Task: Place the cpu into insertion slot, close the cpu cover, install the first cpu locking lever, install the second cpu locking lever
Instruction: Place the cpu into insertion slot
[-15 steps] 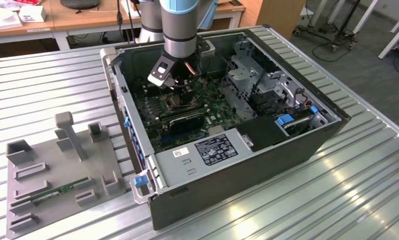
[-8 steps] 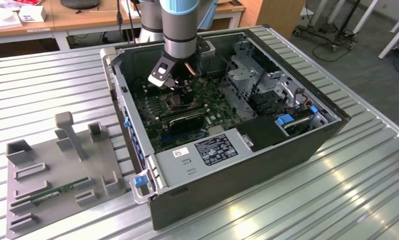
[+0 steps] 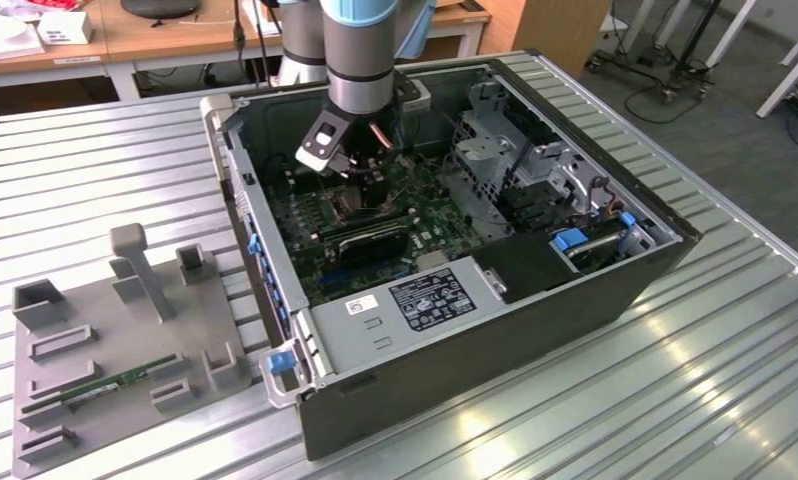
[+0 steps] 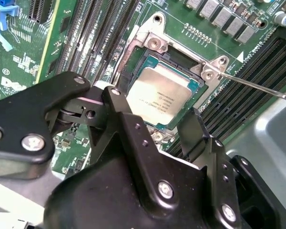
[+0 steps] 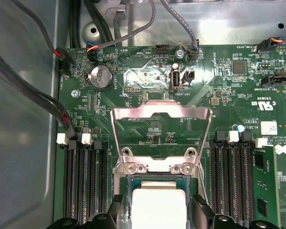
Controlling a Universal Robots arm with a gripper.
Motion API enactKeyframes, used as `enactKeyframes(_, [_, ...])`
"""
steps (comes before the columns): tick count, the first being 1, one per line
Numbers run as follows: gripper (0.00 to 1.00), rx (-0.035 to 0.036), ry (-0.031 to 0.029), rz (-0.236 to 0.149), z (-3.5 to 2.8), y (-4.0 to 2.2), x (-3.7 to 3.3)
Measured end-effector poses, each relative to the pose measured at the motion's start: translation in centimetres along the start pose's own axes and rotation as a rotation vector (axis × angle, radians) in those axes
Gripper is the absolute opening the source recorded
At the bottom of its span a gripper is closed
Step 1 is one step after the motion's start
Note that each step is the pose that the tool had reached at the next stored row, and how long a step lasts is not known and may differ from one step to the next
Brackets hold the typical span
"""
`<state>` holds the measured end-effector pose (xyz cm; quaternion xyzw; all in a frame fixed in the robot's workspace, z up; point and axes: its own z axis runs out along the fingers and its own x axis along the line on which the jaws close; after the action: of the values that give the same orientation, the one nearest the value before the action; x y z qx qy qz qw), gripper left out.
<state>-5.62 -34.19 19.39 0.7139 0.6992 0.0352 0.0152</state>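
My black tool (image 3: 356, 175) hangs inside the open dark computer case (image 3: 573, 310), upper middle of the exterior view. Just beneath it, the small flat square silvery-tan cpu (image 4: 159, 95) lies in the square metal-rimmed insertion slot (image 4: 176, 53) (gripped or freed, I cannot tell). The thin silvery cpu cover (image 5: 128, 114) stands swung open.

Silvery square cpu (image 4: 157, 95) sat in metal-rimmed square insertion slot (image 4: 153, 44). Exterior view: grey plastic fixture tray (image 3: 119, 340) lay on ribbed metal table (image 3: 719, 350), 8 o'clock from open black computer case (image 3: 533, 340).
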Motion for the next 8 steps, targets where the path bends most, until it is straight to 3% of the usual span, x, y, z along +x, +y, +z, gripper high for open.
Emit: enactKeyframes(8, [0.67, -0.0001, 0.0002, 0.000, -0.95, 0.07, 0.03])
